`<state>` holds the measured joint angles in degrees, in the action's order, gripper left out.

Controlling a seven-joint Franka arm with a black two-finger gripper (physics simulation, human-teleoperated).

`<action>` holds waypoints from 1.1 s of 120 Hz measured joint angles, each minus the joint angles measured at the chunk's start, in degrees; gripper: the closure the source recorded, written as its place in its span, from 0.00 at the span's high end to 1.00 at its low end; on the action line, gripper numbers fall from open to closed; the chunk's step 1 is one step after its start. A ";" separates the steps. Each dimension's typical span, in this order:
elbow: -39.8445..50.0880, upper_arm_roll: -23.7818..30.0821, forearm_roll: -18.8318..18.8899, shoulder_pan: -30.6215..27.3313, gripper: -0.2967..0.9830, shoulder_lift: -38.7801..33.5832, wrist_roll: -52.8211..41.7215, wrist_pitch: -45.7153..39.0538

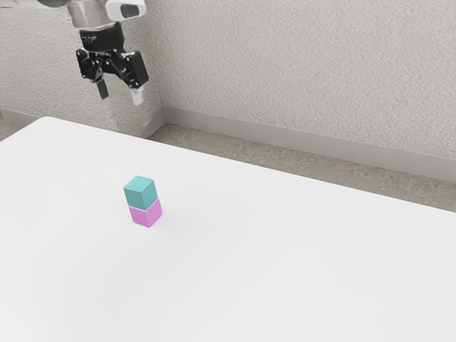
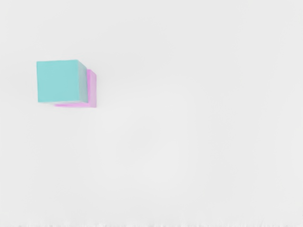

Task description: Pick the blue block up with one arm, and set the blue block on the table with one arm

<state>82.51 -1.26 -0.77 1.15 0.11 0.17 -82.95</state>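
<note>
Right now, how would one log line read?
gripper: open, raised | blue block: atop pink block | pink block: on table | pick: pending

Past the far edge of the white tabletop (image 1: pixel 299 263), textured walls (image 1: pixel 285 64) meet above grey baseboard (image 1: pixel 285 137) and mottled brownish floor (image 1: pixel 239 149).

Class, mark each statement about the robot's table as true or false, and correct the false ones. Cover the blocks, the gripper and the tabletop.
1. The blue block sits on top of the pink block. True.
2. The blue block touches the table directly. False: the pink block is between them.
3. The gripper is open, its two fingers apart. True.
4. The gripper is clamped on the pink block. False: it hangs well away from both blocks and holds nothing.
5. The tabletop is black. False: it is white.
6. The pink block rests on the table. True.
</note>
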 joint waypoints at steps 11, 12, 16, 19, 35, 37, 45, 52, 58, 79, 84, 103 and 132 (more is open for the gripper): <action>-0.08 -0.01 -0.04 -0.04 0.77 0.04 0.07 0.92; -0.09 -0.02 -0.05 -0.04 0.77 0.05 0.07 0.98; -0.11 -0.04 -0.06 -0.04 0.77 0.05 0.09 1.22; -0.10 -0.09 -0.13 -0.01 0.77 0.06 0.10 1.37; -12.41 0.31 -0.43 -0.56 0.77 -0.15 0.20 4.68; -13.85 0.42 -0.46 -0.70 0.77 -0.28 0.21 5.27; -16.67 0.37 -0.52 -0.75 0.77 -0.29 0.26 7.14; -17.42 0.08 -0.46 -0.56 0.77 0.09 0.31 8.13; -17.64 -0.07 -0.40 -0.51 0.77 0.40 0.36 8.72; -17.57 -0.15 -0.20 -2.13 0.77 2.28 0.50 9.95; -17.44 -0.16 -0.13 -3.25 0.77 2.70 0.49 9.97; -11.04 0.56 0.47 -7.08 0.77 3.38 0.47 7.27; 26.72 3.14 2.48 -8.01 0.77 -6.94 0.02 -12.83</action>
<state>109.23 1.88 1.72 -6.86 -6.83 0.19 -95.78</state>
